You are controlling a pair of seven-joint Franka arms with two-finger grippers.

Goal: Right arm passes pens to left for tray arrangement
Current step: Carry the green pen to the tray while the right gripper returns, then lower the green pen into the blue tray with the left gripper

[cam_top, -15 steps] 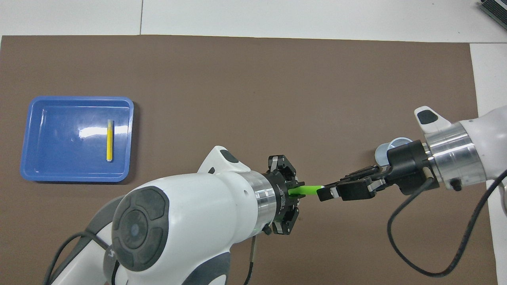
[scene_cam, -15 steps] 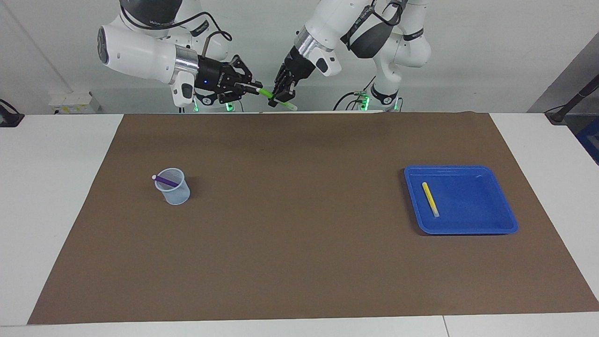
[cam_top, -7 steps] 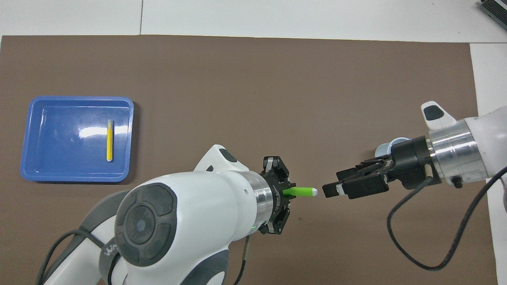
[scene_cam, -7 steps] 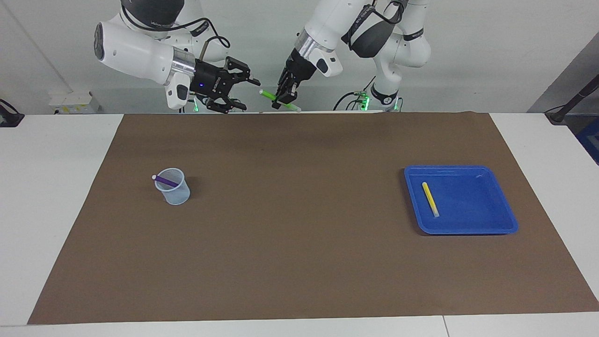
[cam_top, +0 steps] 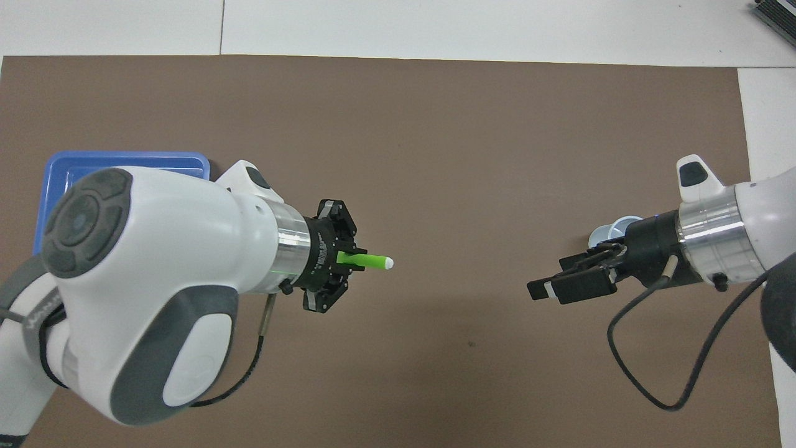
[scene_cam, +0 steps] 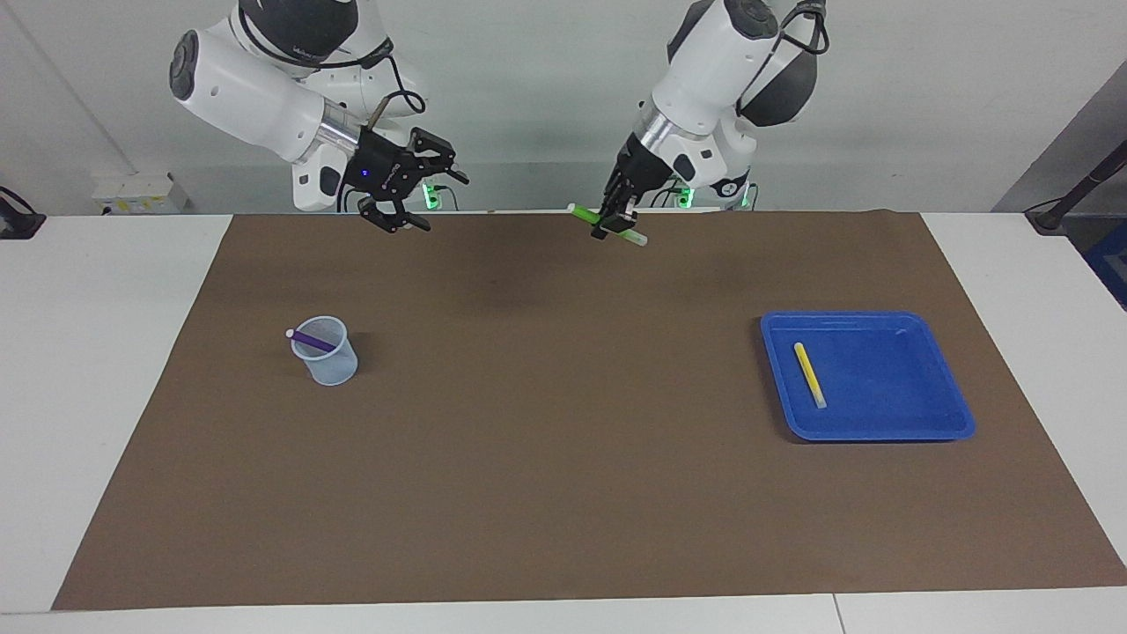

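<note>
My left gripper (scene_cam: 615,224) is shut on the green pen (scene_cam: 585,214), which it holds crosswise in the air over the middle of the mat. In the overhead view the green pen (cam_top: 370,262) sticks out of the left gripper (cam_top: 346,259) with its pale tip pointing to the right arm's end. My right gripper (scene_cam: 430,199) hangs open and empty over the mat, apart from the pen; the overhead view shows the right gripper (cam_top: 550,284) beside the cup. The yellow pen (scene_cam: 810,375) lies in the blue tray (scene_cam: 916,387). The purple pen (scene_cam: 312,338) leans in the cup.
A small translucent cup (scene_cam: 327,359) stands on the brown mat (scene_cam: 563,458) toward the right arm's end. In the overhead view the left arm covers most of the tray (cam_top: 124,160), and the cup (cam_top: 615,228) peeks out past the right gripper.
The right gripper opened, let go of the green pen and drew back to its own end. The left gripper carried the pen toward the tray's end and lower.
</note>
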